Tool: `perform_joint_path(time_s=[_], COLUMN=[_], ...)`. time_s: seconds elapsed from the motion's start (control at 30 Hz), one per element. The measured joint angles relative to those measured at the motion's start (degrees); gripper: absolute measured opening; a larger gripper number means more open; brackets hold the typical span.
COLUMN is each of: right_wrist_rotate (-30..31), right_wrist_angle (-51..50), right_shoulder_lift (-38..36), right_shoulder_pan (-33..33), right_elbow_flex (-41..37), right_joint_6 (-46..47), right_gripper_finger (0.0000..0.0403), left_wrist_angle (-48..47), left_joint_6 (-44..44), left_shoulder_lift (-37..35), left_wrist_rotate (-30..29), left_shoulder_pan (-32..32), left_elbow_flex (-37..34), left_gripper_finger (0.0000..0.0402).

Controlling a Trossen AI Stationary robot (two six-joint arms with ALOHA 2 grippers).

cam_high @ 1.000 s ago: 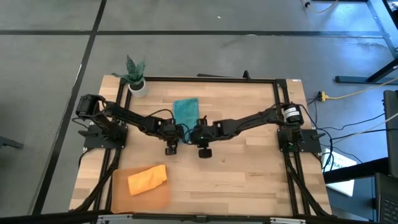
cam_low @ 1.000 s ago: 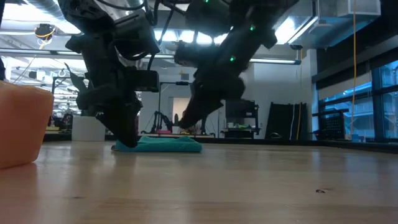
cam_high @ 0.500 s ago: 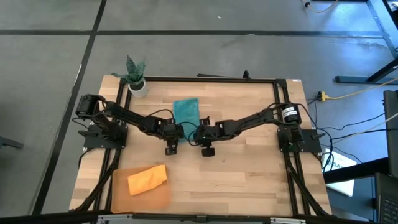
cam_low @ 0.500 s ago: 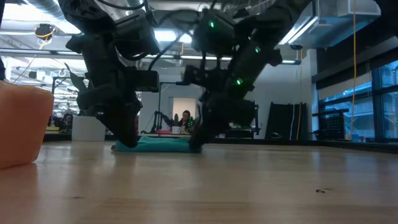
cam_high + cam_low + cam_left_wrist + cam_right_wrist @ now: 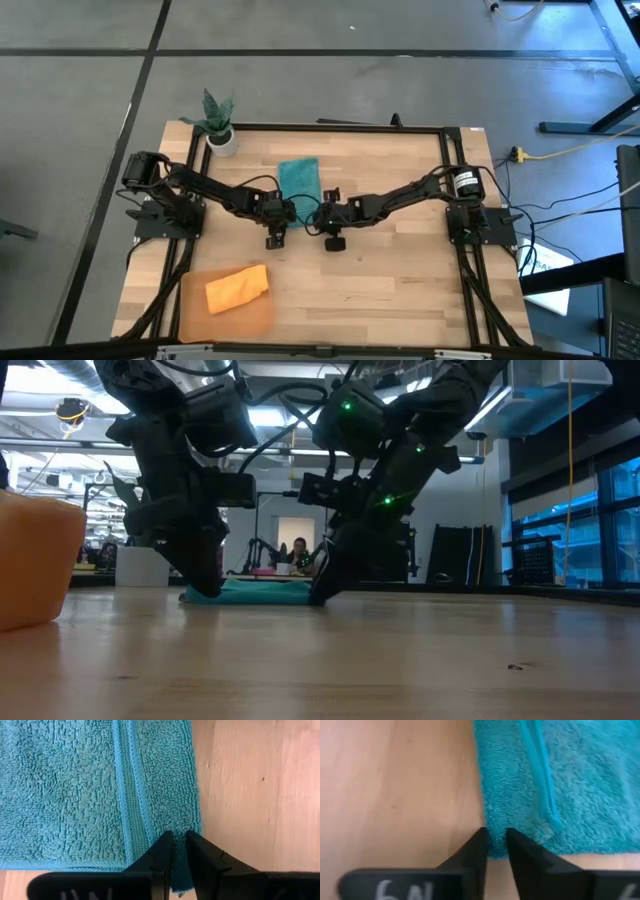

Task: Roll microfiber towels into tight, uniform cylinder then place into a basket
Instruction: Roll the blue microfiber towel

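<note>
Your teal towel [image 5: 299, 180] lies flat on the table [image 5: 400, 270], toward its far side and about midway across, with a stitched fold line running along it in both wrist views. Both grippers meet at its near edge. The left gripper [image 5: 179, 845] is down on one near corner, its jaws pinched to a narrow slit with the towel's edge caught between the fingertips. The right gripper [image 5: 496, 842] is at the other near corner, jaws likewise drawn close and nipping the hem where cloth meets wood. In the low view both arms slope down to the towel's two ends, tips at table level.

Your orange towel [image 5: 237, 288] sits loosely rolled in the basket [image 5: 262, 316], at the near left corner of the table, well apart from both grippers. A small white pot [image 5: 221, 141] with a green plant stands at the far left corner, near the teal towel but not touching it. A person [image 5: 299, 551] shows small in the room beyond the table.
</note>
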Motion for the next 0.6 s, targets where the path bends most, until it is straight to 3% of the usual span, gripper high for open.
perform_joint_path(time_s=[0.17,0.6], right_wrist_rotate=[1.3,-12.4], right_wrist_angle=[0.1,-4.0], right_shoulder_lift=[0.0,0.2], right_shoulder_pan=[-0.2,-2.4], right_elbow_flex=[0.0,3.2], right_joint_6=[0.2,15.4], right_gripper_finger=[0.0011,0.0002], left_wrist_angle=[0.4,-2.1], left_joint_6=[0.0,0.2], left_shoulder_lift=[-0.4,-7.0], left_wrist_rotate=[0.1,0.6], left_shoulder_pan=[-0.1,-2.6], left_elbow_flex=[0.0,-0.2], left_gripper_finger=[0.0053,0.0053])
